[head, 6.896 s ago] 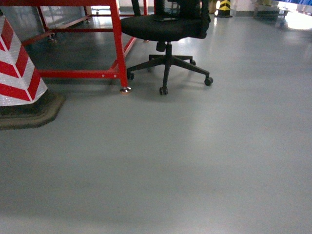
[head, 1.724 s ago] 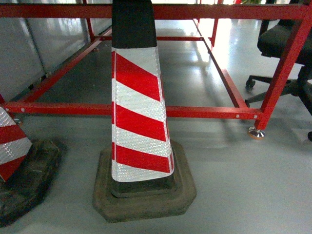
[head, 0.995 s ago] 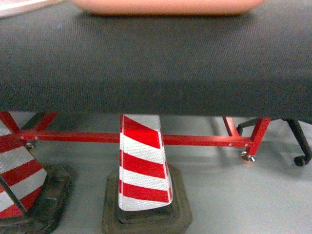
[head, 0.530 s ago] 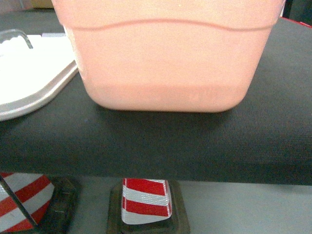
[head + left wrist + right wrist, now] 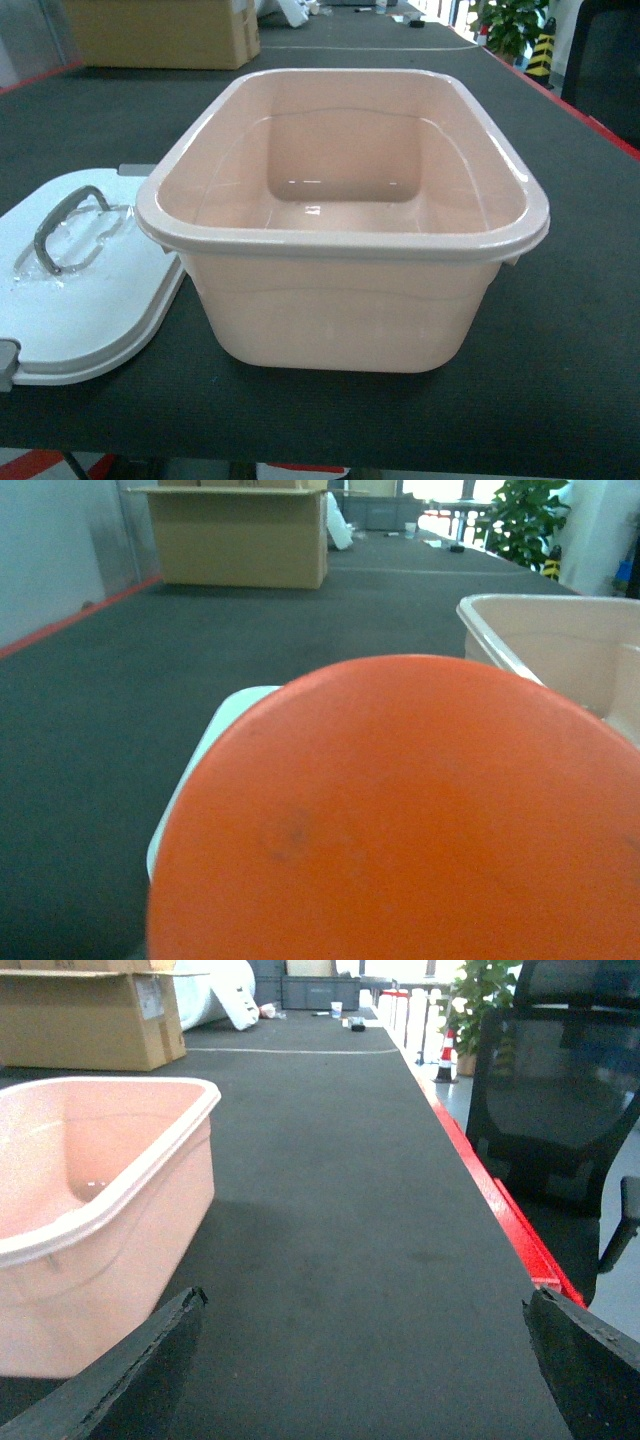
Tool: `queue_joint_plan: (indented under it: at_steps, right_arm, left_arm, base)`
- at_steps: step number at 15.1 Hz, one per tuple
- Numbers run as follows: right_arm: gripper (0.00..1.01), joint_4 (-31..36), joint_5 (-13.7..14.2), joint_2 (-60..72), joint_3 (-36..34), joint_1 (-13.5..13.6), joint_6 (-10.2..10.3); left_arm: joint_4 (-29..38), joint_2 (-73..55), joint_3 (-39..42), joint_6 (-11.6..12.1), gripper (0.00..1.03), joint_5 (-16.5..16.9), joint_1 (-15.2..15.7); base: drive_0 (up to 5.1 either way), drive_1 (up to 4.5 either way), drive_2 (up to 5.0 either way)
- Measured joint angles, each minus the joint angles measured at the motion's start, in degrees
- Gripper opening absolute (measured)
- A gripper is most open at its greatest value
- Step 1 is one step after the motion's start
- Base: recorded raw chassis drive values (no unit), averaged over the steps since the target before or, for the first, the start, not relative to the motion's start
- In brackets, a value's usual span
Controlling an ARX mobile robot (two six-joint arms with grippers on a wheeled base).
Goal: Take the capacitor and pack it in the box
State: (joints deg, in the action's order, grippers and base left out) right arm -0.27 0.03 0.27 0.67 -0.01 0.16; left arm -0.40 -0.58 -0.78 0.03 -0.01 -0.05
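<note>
Dark matting covered the long table in front of me, with a cardboard carton at its left edge. On it the pink box stood open and empty, its white lid flat against its left side. My right gripper was spread wide over the matting. The orange capacitor filled my left wrist view; I couldn't tell that gripper's state.
</note>
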Motion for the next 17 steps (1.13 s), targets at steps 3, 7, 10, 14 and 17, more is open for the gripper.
queue_joint_plan:
  at_steps: [3, 7, 10, 14, 17]
  right_arm:
    - [0.98, 0.5, 0.0, 0.0, 0.0, 0.0, 0.0]
    - [0.98, 0.0, 0.0, 0.0, 0.0, 0.0, 0.0]
    - [0.98, 0.0, 0.0, 0.0, 0.0, 0.0, 0.0]
    - [0.98, 0.0, 0.0, 0.0, 0.0, 0.0, 0.0]
    - [0.98, 0.0, 0.0, 0.0, 0.0, 0.0, 0.0]
  left_arm:
    - [0.7, 0.0, -0.1, 0.0, 0.44, -0.1, 0.0]
    - [0.1, 0.0, 0.0, 0.0, 0.44, 0.0, 0.0]
    - [0.1, 0.0, 0.0, 0.0, 0.44, 0.0, 0.0]
    - [0.1, 0.0, 0.0, 0.0, 0.44, 0.0, 0.0]
    - [19.5, -17.6, -2.1, 2.3, 0.44, -1.1, -1.8]
  base:
    - [0.0, 0.00, 0.0]
    - [0.0, 0.00, 0.0]
    - [0.0, 0.00, 0.0]
    - [0.0, 0.00, 0.0]
    - [0.0, 0.00, 0.0]
